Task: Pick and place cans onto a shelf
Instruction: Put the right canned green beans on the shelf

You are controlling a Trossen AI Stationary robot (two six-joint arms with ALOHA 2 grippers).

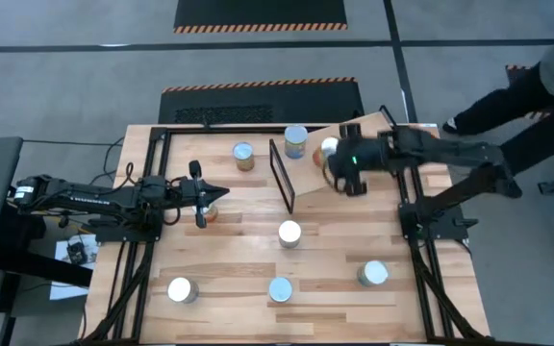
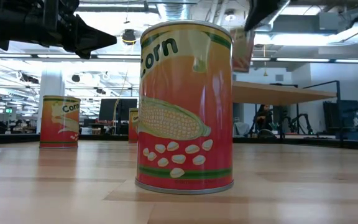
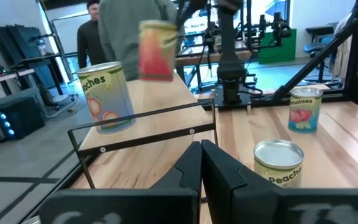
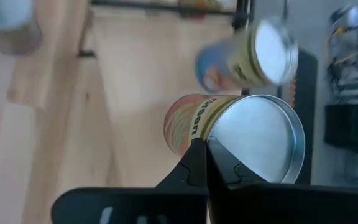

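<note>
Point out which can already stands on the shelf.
The peaches can at the shelf's far end; the right pincer holds another, the rest sit on the table.

The left arm reaches in from the table's left side, stretched level across the boards, its wrist straight. The left gripper hangs over the left half of the table with its two dark fingers pressed together, nothing between them. The right arm comes in from the right edge, elbow bent. The right gripper points toward the table's middle, clamped on a can.
</note>
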